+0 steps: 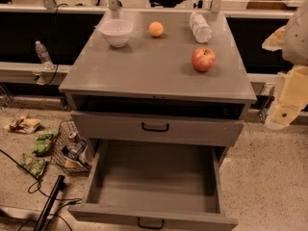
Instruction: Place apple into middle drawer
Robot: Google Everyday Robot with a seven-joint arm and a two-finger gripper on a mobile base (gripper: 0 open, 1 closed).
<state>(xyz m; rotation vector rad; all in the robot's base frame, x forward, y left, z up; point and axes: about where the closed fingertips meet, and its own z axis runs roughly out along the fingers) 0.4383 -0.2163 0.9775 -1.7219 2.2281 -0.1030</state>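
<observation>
The red apple (203,59) with yellowish patches sits on the grey cabinet top (144,71), toward its right side. The middle drawer (155,177) is pulled far out at the bottom of the view. Its long tray has low side walls and a bare floor, and a small black handle shows on its front edge. Above it, another grey drawer (156,127) shows only its front panel. My arm and gripper (282,112) hang at the right edge of the view, right of the cabinet and above the level of the apple, apart from both.
On the cabinet top stand a white bowl (116,32), a small orange fruit (156,29) and a lying water bottle (200,27). A wire basket (71,146), snack bags (24,124) and a black pole with cables (48,203) lie on the floor to the left.
</observation>
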